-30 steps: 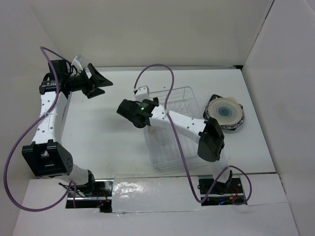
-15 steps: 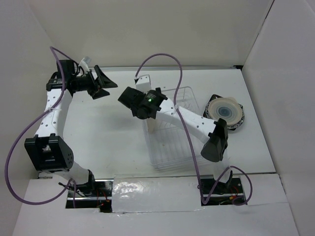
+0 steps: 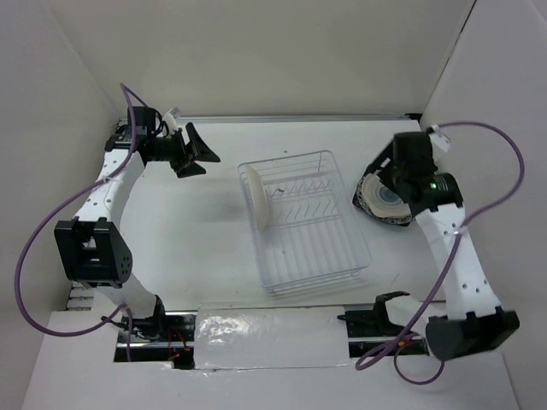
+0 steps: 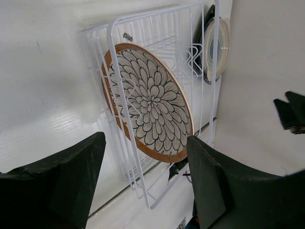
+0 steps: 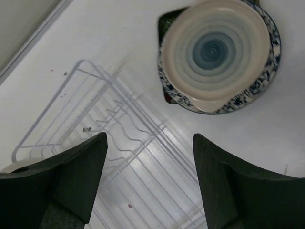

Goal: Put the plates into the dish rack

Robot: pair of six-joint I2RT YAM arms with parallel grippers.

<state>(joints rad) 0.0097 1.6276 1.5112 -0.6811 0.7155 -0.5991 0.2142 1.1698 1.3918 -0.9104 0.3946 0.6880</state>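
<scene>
Sitting atop the stack [image 5: 267,71] just right of the dish rack [image 3: 291,160], the blue-centred plate [image 5: 217,50] is stiff, breakable ceramic, probably slick-glazed; pinch its raised rim. The right gripper [image 5: 148,143], open and empty, has swung here from over the rack; the left gripper [image 4: 145,143] idles open.

White table [image 3: 188,231] carrying a dish rack [image 3: 312,252] and a stack of plates [image 3: 376,201]

The dish rack, of thin white wire, sits about mid-table, a little skewed to the table's edges, with its long side running from far to near. The stack of plates rests on the bare surface just beside the rack's far right corner. At the bottom is a dark squarish plate [image 5: 166,24], on it a round plate with a blue floral rim [image 5: 268,74], and on top a cream plate with a blue centre [image 5: 217,47]. The rest of the white surface shows only a few small specks.
</scene>
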